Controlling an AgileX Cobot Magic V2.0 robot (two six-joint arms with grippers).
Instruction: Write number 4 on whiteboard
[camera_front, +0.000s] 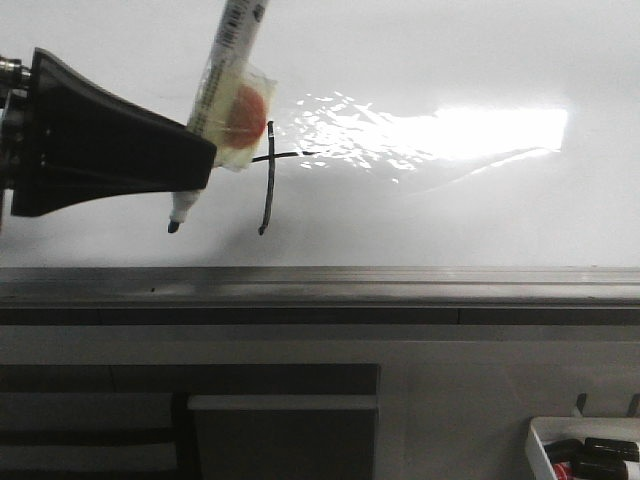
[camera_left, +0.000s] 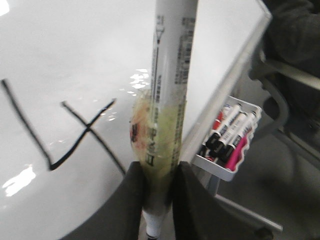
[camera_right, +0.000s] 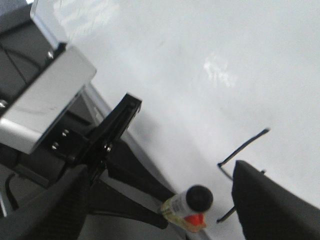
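Left fingers (camera_left: 142, 200): two black fingers clenched on a marker (camera_left: 167, 100), one on each side of its lower barrel. In the front view this gripper (camera_front: 205, 160) enters from the left edge, its tip at the marker's taped section.
Right fingers (camera_right: 270, 200): two dark fingers seen in the right wrist view, spread wide apart, nothing between them; released.
Marker: white barrel with printed text, wrapped midway in yellowish tape bearing an orange-red patch (camera_front: 245, 110). It stands tilted, cap end up, dark nib (camera_front: 174, 227) down. Whether the nib touches the board cannot be told.
Marker tray (camera_left: 227, 140): small white tray beside the board's edge, holding black-capped markers with white bodies, plus red and pink ones; also at the lower right corner of the front view.
Edge rail (camera_front: 320, 285): grey metal strip running along the near border of the board.
Number 4 (camera_front: 268, 175): thin black strokes on the whiteboard (camera_front: 450, 60), just beside the marker on its right in the front view. A vertical stroke crossed by a short horizontal bar shows there; the slanted stroke (camera_left: 25, 122) shows in the left wrist view. The nib lies near the foot of the vertical stroke, apart from it.
Whiteboard: glossy white surface with a bright rippled glare patch (camera_front: 440, 135) beyond the figure.
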